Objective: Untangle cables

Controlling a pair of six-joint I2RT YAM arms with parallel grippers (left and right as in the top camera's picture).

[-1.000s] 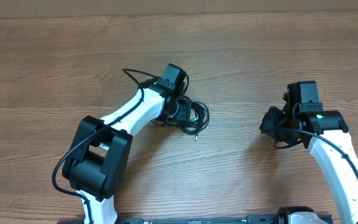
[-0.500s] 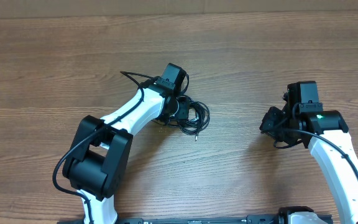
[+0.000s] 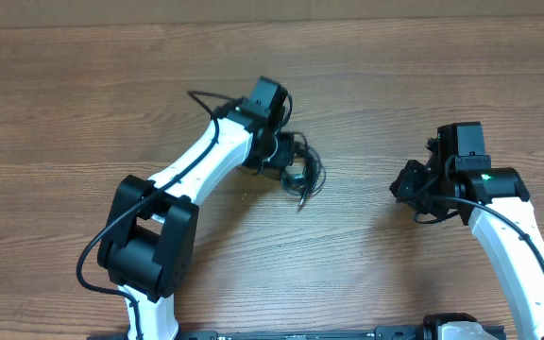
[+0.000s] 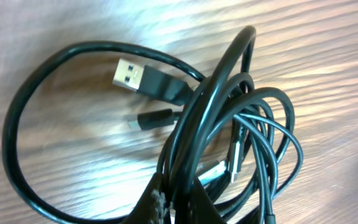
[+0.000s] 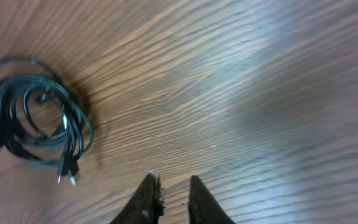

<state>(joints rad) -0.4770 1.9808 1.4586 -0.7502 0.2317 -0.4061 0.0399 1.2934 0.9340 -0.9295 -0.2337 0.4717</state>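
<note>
The cables [image 3: 303, 172] are a tangled bundle of thin black loops near the table's middle. My left gripper [image 3: 287, 161] is shut on several strands of it. In the left wrist view the loops [image 4: 229, 124] run up between my fingertips [image 4: 157, 202], and a silver USB plug [image 4: 131, 73] hangs above the wood beside a smaller plug. My right gripper [image 3: 406, 189] sits far to the right of the bundle, its fingers [image 5: 148, 196] a narrow gap apart with nothing between them. The right wrist view shows the bundle [image 5: 36, 118] at the far left, plug ends hanging down.
The wooden table [image 3: 395, 85] stretches all round both arms. A thicker black arm cable [image 3: 206, 99] loops off the left wrist at the back. A pale wall edge runs along the top of the overhead view.
My left gripper has moved a little toward the back and right, taking the bundle with it; loose loops now trail lower right. The right arm has barely moved.
</note>
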